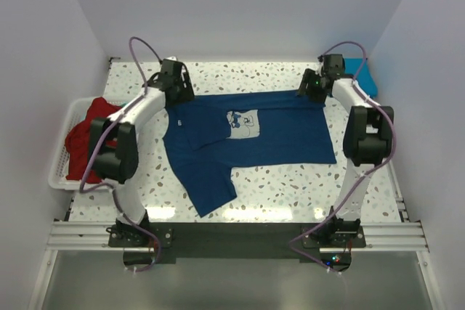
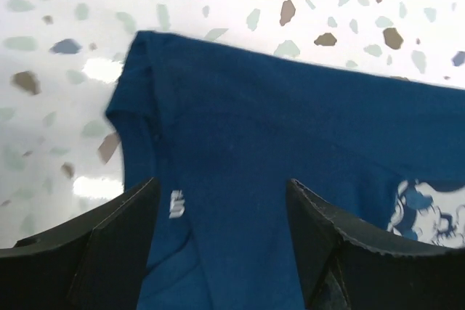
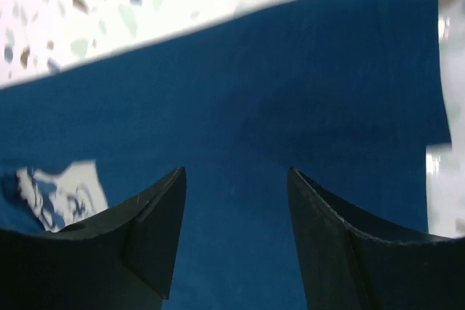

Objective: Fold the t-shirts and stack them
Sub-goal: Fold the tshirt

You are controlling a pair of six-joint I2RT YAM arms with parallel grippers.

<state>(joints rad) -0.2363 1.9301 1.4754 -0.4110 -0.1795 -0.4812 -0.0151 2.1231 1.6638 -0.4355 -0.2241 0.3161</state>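
Left end effector (image 2: pixel 221 183) and right end effector (image 3: pixel 236 172), both spread, over the flat navy t-shirt (image 1: pixel 269 132)

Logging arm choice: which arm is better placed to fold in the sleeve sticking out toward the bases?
Left, likely. The sleeve is at the left end of the shirt, by the left arm; the left gripper hangs open. The right gripper, also open, is at the opposite end.

three t-shirts (image 1: pixel 276 132), one basket (image 1: pixel 59 157), two arms (image 1: pixel 142 115)
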